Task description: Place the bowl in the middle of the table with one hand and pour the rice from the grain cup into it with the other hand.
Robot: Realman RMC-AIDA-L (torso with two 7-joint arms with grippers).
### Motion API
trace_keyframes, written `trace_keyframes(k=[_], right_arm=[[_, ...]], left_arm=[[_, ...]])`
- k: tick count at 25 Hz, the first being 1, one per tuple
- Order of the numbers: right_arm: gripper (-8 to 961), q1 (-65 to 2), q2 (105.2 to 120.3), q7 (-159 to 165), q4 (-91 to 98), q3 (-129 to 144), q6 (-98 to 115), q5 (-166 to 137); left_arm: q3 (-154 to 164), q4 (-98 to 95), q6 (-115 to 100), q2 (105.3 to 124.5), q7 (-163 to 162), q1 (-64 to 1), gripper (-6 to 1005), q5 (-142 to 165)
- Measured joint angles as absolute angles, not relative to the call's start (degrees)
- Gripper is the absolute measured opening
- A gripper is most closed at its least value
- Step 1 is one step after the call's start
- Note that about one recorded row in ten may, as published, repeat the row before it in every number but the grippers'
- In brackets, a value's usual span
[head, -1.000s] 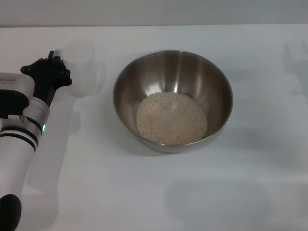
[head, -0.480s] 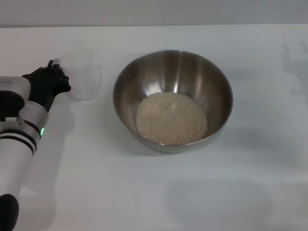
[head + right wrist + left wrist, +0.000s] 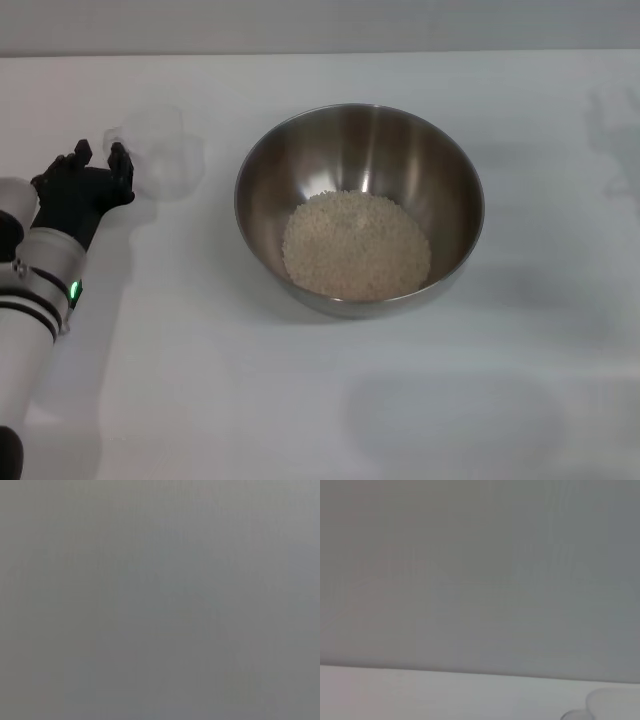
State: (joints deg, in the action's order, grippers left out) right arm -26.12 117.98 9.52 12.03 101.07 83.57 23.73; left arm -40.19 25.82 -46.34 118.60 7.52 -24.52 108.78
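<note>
Cup: clear plastic, faint, round, standing upright on table, mouth up, looks empty; no real long axis seen from above. It sits just beside the left gripper, on the bowl side, one fingertip right at its handle. Fingers spread w/ a gap, holding nothing. Bowl: wide round steel, brushed shiny inside, approx mid-table, well right of cup. Rice: pale beige grainy heap covering bowl bottom. Left wrist view catches only a sliver of cup rim. Right gripper not seen.
</note>
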Motion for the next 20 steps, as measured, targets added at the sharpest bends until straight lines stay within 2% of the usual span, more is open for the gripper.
trace_keyframes(k=[8,13,20], right_arm=[[479,-26.40,117.86,9.47,12.02,101.07,83.43,23.73],[479,-26.50,117.86,9.44,11.97,101.07,83.37,23.95],[478,-26.55,117.82,9.40,11.95,100.77,83.31,24.13]], left_arm=[[-40.17,27.34,-49.00,118.53,6.94,-21.13,554,113.07],[-39.99,27.56,-50.94,118.47,6.91,-18.71,599,113.55],[-39.98,29.70,-54.72,118.30,6.85,-14.23,599,115.98]])
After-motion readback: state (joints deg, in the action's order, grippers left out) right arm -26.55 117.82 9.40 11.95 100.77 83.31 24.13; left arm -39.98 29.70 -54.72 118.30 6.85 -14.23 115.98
